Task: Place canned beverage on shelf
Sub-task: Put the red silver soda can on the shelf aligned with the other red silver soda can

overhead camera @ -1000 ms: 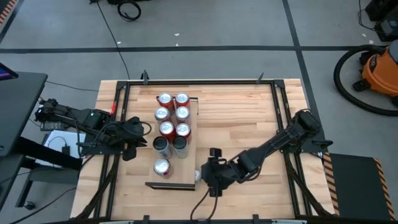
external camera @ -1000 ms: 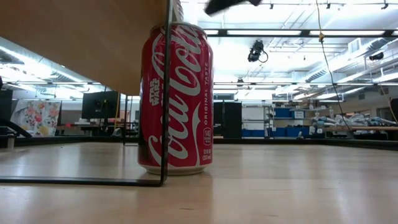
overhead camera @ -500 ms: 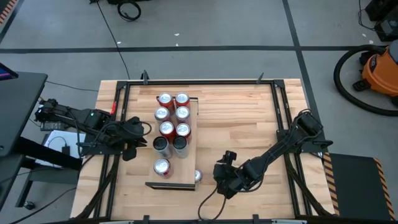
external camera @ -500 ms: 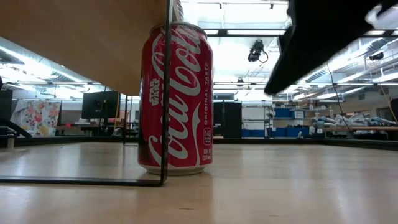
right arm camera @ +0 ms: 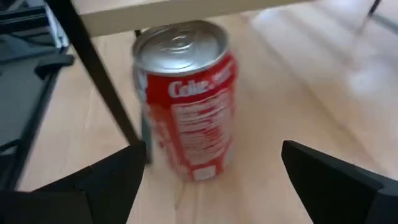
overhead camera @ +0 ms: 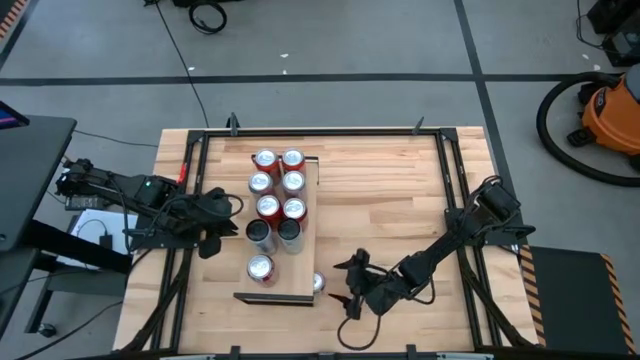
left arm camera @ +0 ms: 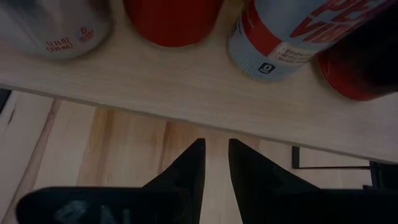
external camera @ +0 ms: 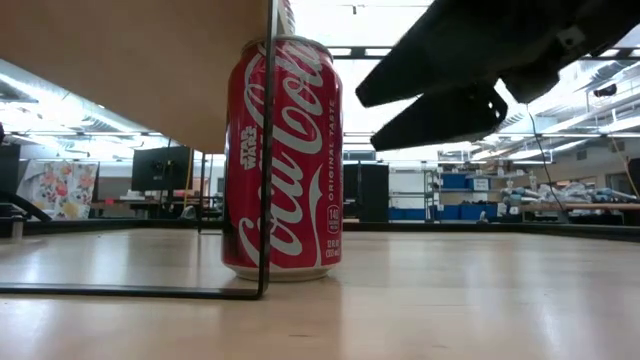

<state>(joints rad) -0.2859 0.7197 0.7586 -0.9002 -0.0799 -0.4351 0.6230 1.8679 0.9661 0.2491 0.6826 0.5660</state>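
Right gripper [overhead camera: 345, 282] spread wide, empty, at 3 o'clock of the Coca-Cola can [overhead camera: 317, 282], apart from it. Can upright on tabletop [overhead camera: 390, 200], under the shelf [overhead camera: 305, 225] corner. Left gripper [overhead camera: 238, 218] nearly closed, empty, beside shelf.

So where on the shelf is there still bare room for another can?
The shelf is bare at its near end beside the lone can, and between that can and the two dark cans. The far end is crowded with paired cans.
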